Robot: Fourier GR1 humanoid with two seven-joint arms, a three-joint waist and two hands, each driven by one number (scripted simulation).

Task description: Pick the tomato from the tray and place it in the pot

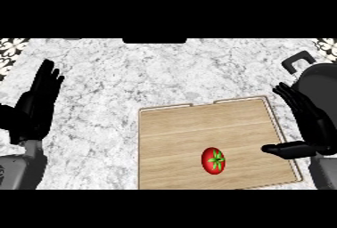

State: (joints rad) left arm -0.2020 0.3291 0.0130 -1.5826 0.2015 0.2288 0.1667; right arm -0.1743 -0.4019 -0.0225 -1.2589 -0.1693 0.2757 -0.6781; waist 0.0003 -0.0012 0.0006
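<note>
A red tomato (pixel 214 160) with a green stem lies on the wooden tray (pixel 191 129), in its near middle part. My right hand (pixel 309 127) stands open at the tray's right edge, fingers straight and pointing away, thumb stretched left over the tray toward the tomato without touching it. A dark pot (pixel 320 75) with a black handle sits at the far right, partly cut off by the view's edge and just behind my right hand. At the left edge my left hand (pixel 36 104) rests open with its fingers up.
The tray lies on a grey-white marble counter (pixel 132 75). Patterned tiles show at the top corners. A dark slot sits at the counter's far edge in the middle.
</note>
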